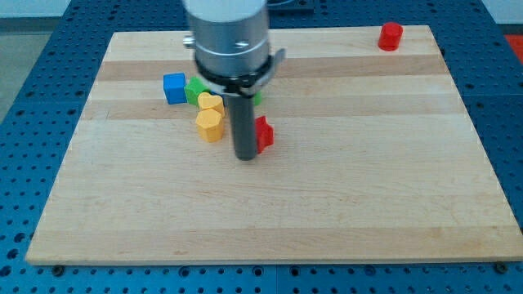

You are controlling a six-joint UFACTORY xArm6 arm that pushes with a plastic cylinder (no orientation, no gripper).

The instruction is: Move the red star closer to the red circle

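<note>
The red star lies near the middle of the wooden board, partly hidden behind my rod. My tip rests on the board just left of the star, touching or nearly touching it. The red circle, a short cylinder, stands far off at the board's top right corner.
A cluster lies left of my rod: a blue cube, a green block, a yellow heart and a yellow block. Another green block peeks out behind the rod. The wooden board sits on a blue pegboard.
</note>
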